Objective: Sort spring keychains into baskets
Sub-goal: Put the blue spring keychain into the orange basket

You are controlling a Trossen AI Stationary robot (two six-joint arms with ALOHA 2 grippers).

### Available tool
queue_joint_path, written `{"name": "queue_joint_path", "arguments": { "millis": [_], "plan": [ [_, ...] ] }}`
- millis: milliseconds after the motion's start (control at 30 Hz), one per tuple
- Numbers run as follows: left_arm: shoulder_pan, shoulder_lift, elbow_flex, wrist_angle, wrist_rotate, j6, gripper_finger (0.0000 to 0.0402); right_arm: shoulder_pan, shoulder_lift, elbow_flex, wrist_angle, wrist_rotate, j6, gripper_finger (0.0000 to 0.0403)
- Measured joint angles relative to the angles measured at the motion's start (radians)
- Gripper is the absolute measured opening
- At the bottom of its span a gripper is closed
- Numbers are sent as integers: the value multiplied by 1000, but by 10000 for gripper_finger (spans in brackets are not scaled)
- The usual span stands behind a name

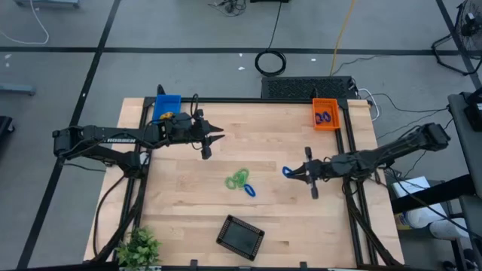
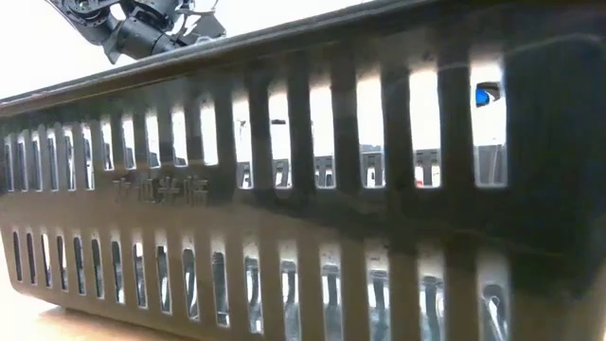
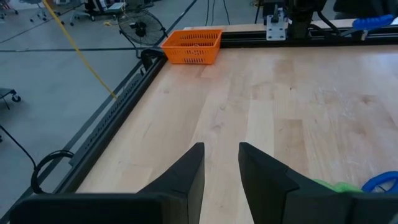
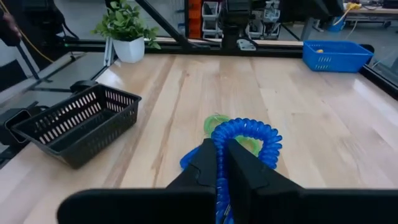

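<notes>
My right gripper (image 1: 295, 173) hovers right of the table's middle, shut on a blue spring keychain (image 4: 246, 138). Green keychains (image 1: 239, 179) and another blue one (image 1: 248, 190) lie on the wood just left of it. The orange basket (image 1: 325, 114) at the far right holds blue keychains. The blue basket (image 1: 167, 107) stands at the far left, the black basket (image 1: 241, 235) near the front edge. My left gripper (image 3: 221, 163) hangs open above the far left of the table, next to the blue basket, with nothing between its fingers. My right gripper pinches the blue keychain's coil (image 4: 219, 144) between its two fingers. The fingers lie nearly level and come from the table's right side. The coiled loop sticks out beyond the fingertips, clear of the table.
A potted green plant (image 1: 139, 247) stands at the front left corner. A black frame rail (image 1: 248, 100) runs round the table's edges. In the low view the black basket's slotted wall (image 2: 303, 208) fills the picture. Bare wood (image 1: 248, 143) lies between the two grippers.
</notes>
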Motion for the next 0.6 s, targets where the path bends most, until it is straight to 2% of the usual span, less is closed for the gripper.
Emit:
{"name": "queue_joint_path", "arguments": {
  "millis": [333, 500, 600],
  "plan": [
    [0, 0, 0, 0, 0, 0, 108, -10, -142, -92, -5, 0, 23, 0],
    [0, 0, 0, 0, 0, 0, 108, -30, -174, -103, -7, 4, 25, 0],
    [0, 0, 0, 0, 0, 0, 108, -41, -174, -104, -5, 89, 45, 0]
  ]
}}
